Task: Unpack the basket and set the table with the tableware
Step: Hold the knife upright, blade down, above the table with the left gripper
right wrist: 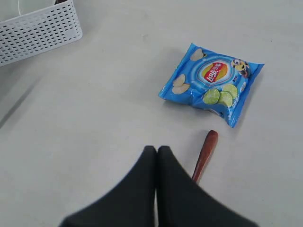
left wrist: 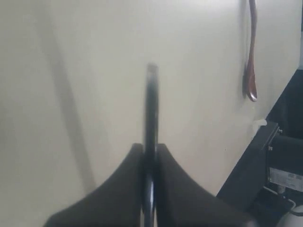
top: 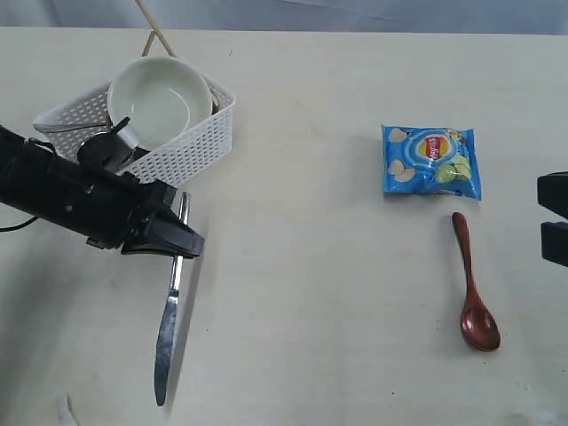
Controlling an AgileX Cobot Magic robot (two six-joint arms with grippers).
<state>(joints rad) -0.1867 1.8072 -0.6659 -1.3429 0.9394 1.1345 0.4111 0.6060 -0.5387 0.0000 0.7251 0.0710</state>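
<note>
My left gripper point(top: 182, 241) is shut on the steel knife point(top: 169, 311), which hangs blade-down above the pale table point(top: 311, 293); the knife point(left wrist: 151, 113) runs out from between the pads. Behind it stands the white basket point(top: 191, 146) with the pale bowl point(top: 160, 99) tilted inside, chopsticks point(top: 153, 27) sticking up and a steel cup point(top: 124, 135) partly hidden by my arm. The wooden spoon point(top: 473, 288) lies at the right, its handle point(right wrist: 205, 155) beside my shut, empty right gripper point(right wrist: 156, 151). Plate and fork are hidden.
A blue chips bag point(top: 431, 160) lies above the spoon; the bag point(right wrist: 210, 82) also shows in the right wrist view, with the basket's corner point(right wrist: 38, 28) far off. The right arm point(top: 555, 217) sits at the right edge.
</note>
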